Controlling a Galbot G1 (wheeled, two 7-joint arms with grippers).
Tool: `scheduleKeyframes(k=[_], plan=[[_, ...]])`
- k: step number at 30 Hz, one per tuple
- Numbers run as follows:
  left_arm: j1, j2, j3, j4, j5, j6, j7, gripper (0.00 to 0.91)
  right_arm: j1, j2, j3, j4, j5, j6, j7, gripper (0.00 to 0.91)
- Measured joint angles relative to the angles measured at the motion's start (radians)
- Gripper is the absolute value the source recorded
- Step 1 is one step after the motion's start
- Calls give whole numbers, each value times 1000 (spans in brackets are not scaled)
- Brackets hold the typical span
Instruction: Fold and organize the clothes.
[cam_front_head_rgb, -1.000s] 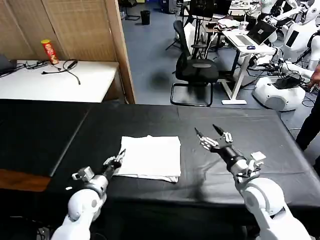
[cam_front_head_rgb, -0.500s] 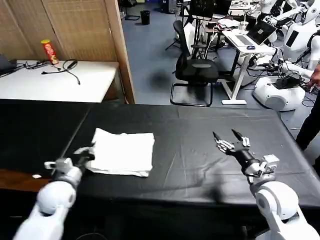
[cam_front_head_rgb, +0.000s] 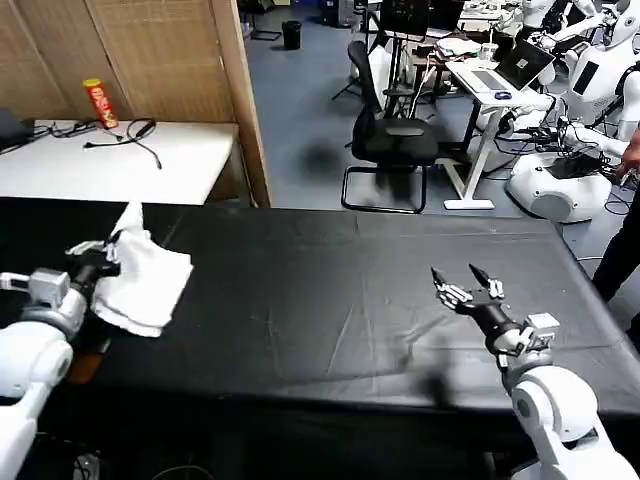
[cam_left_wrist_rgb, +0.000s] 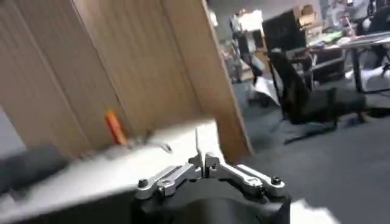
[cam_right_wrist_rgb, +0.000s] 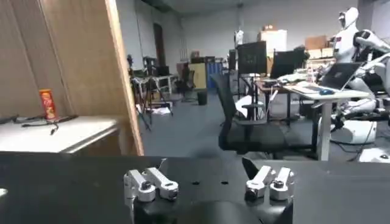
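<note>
My left end effector (cam_front_head_rgb: 100, 262) is clamped on the soft, light T-shirt (cam_front_head_rgb: 145, 280) at nine o'clock on the tabletop (cam_front_head_rgb: 330, 300); I grip hems. Right end effector (cam_front_head_rgb: 468, 290) stands apart.

T-shirt (cam_front_head_rgb: 148, 277) far left on table (cam_front_head_rgb: 340, 300)

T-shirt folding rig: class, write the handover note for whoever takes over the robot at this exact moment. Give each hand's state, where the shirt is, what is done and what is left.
Left hand: shut on the T-shirt, at the far left of the black table.
Right hand: open, holding nothing, hovering over the table's right side.
T-shirt: a folded bundle, pulled across from the table's middle over the last second; one corner now sticks up and the bundle looks rumpled.
Done: shirt folded and carried to the left side.
Left: probably set it down flat, tidy the loose corner, release and pull the left arm back.
</note>
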Motion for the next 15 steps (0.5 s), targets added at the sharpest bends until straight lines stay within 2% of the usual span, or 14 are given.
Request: scheduleKeyframes(k=[5,12,13,14,15], plan=[[-25,-88,148,-48,-41,12,-42,0,-18,4,6,13,-4,0,-1,878],[-97,-273,397,-10,-41,16,-78,0,-33,0,3,24,-1,-7,-4,878],[-104,-296,422,-3,-35,15,-78,478,-32,-2,-1,22,0,-8,-4,878],[-112,-320,448,6,-20,12,-80,878,-31,-4,-6,19,3,-11,-5,878],[-117,-341,467,13,-8,9,-80,878,-28,-6,-11,15,4,-13,-6,878]])
